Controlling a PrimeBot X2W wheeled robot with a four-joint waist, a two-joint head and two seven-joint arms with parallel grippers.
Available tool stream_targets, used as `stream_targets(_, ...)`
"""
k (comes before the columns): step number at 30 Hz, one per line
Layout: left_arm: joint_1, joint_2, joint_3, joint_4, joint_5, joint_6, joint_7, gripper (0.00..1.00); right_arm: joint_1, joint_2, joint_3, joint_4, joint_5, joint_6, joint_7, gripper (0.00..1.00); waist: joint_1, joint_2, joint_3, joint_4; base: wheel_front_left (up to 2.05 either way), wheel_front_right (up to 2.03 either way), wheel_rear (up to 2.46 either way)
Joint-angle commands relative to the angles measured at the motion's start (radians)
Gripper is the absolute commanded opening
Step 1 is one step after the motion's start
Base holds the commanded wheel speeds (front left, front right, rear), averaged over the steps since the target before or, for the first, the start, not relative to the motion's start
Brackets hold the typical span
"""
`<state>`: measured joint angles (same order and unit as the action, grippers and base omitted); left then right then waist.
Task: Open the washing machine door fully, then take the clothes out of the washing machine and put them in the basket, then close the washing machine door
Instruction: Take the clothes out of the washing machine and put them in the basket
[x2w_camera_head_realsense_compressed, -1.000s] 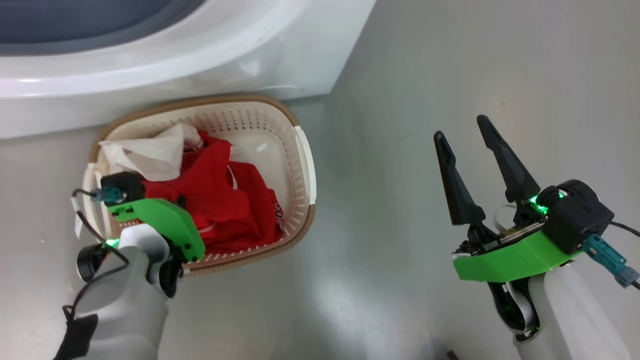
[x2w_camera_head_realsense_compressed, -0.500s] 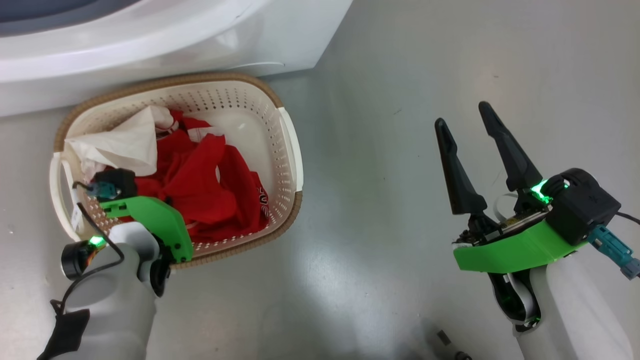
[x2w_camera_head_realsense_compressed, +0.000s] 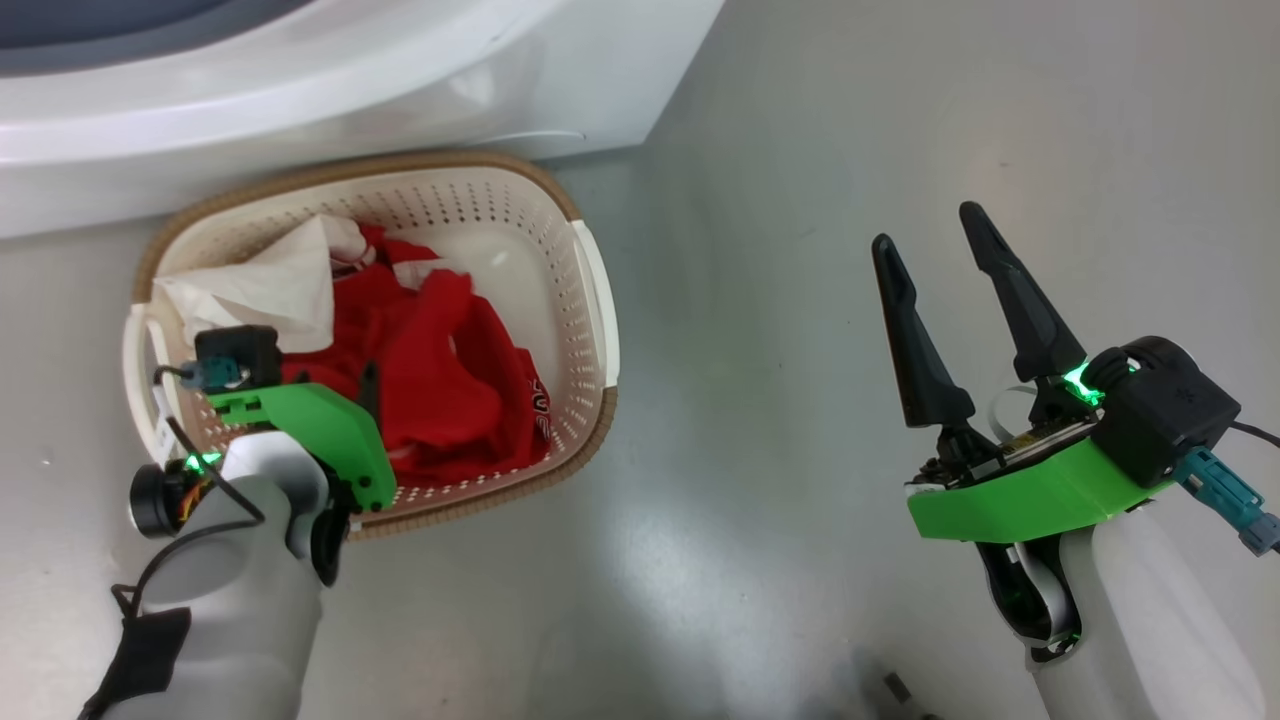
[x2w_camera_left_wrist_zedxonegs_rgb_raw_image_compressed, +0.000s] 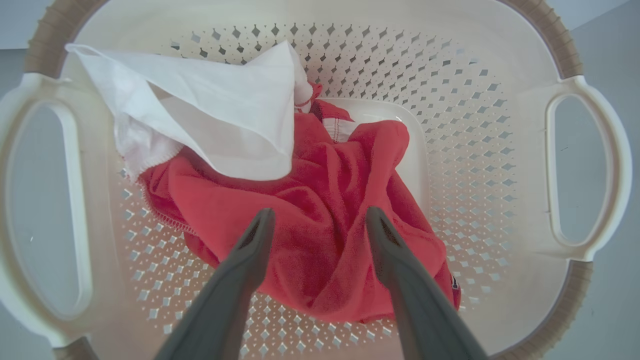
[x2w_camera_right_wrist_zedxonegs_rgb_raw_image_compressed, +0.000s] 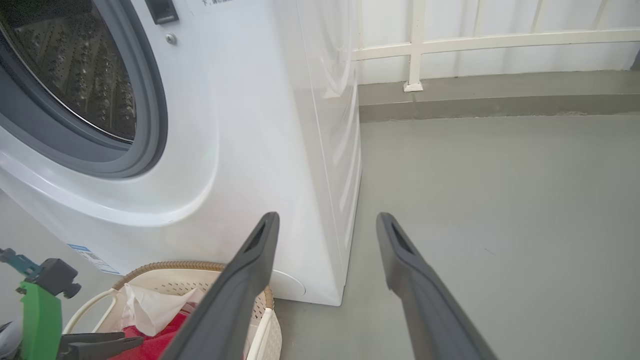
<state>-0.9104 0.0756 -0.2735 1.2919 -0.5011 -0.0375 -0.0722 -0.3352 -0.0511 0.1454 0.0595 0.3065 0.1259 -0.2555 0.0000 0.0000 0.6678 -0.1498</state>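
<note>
The cream basket (x2w_camera_head_realsense_compressed: 592, 300) stands on the floor against the white washing machine (x2w_camera_head_realsense_compressed: 300, 90). In it lie the clothes: red garments (x2w_camera_head_realsense_compressed: 450, 385) and a white cloth (x2w_camera_head_realsense_compressed: 260, 290). In the left wrist view my left gripper (x2w_camera_left_wrist_zedxonegs_rgb_raw_image_compressed: 320, 215) hangs open just above the red clothes (x2w_camera_left_wrist_zedxonegs_rgb_raw_image_compressed: 325, 270), with nothing between its fingers, inside the basket (x2w_camera_left_wrist_zedxonegs_rgb_raw_image_compressed: 585, 165). My right gripper (x2w_camera_head_realsense_compressed: 924, 228) is open and empty over the bare floor, well right of the basket. The right wrist view has the machine's uncovered drum (x2w_camera_right_wrist_zedxonegs_rgb_raw_image_compressed: 75, 65) and grey seal (x2w_camera_right_wrist_zedxonegs_rgb_raw_image_compressed: 150, 125). The washing machine door is out of view.
Grey floor (x2w_camera_head_realsense_compressed: 780, 450) stretches to the right of the machine and basket. A white railing (x2w_camera_right_wrist_zedxonegs_rgb_raw_image_compressed: 415, 50) and a low kerb bound it at the far side. A blue label (x2w_camera_right_wrist_zedxonegs_rgb_raw_image_compressed: 92, 257) sits low on the machine's front.
My left gripper's fingers have opened above the red clothes in the basket. The whole head view has shifted, so the camera moved. The right gripper stays open as before.
</note>
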Motion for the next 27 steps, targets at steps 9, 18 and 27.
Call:
stream_targets(9, 0.042, 0.002, 0.016, -0.014, -0.019, -0.022, -0.131, 1.00, 0.029, 0.001, 0.004, 0.000, -0.013, 0.005, -0.006, 1.00, 0.0000, 0.0000, -0.083, 0.038, 0.00, 0.00, 0.00)
stream_targets(18, 0.097, -0.015, 0.018, -0.086, -0.032, -0.034, -0.185, 1.00, 0.053, 0.001, -0.014, 0.016, -0.030, 0.005, -0.006, 1.00, 0.0000, 0.0000, -0.157, 0.074, 0.00, 0.00, 0.00)
stream_targets(27, 0.239, -0.023, 0.068, -0.374, -0.031, -0.032, -0.189, 1.00, 0.075, 0.001, -0.035, 0.035, -0.050, 0.005, -0.006, 1.00, 0.0000, 0.0000, -0.255, 0.114, 0.00, 0.00, 0.00)
